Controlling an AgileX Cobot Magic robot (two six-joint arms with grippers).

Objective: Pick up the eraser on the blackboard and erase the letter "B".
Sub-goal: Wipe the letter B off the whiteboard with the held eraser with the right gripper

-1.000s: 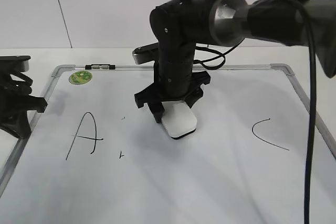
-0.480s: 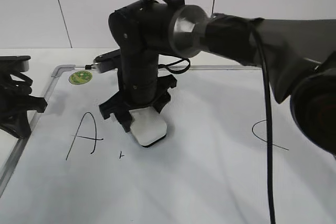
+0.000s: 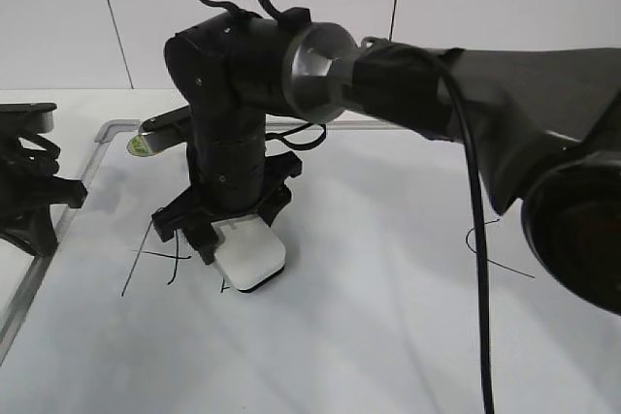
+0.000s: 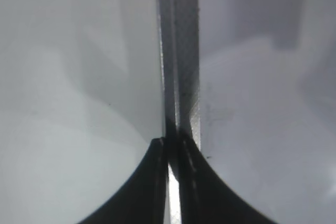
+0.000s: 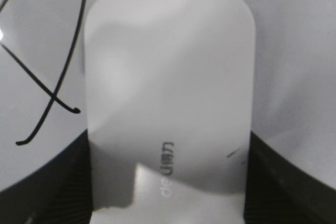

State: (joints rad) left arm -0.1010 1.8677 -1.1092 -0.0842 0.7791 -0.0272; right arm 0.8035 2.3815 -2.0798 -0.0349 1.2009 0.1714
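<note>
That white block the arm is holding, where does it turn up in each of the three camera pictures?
Exterior view: the eraser sits left of centre, low, gripped by the right gripper on the blackboard.
Left wrist view: not in it; only the board's metal edge shows.
Right wrist view: the eraser fills the middle.
Shared landmark: the letter "A" strokes, just left of the eraser.

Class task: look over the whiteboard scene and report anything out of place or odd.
The right gripper presses the eraser onto the blackboard right beside the "A", close to smudging it. Between "A" and "C" no whole "B" shows, only a small stray mark at the eraser's edge.
</note>
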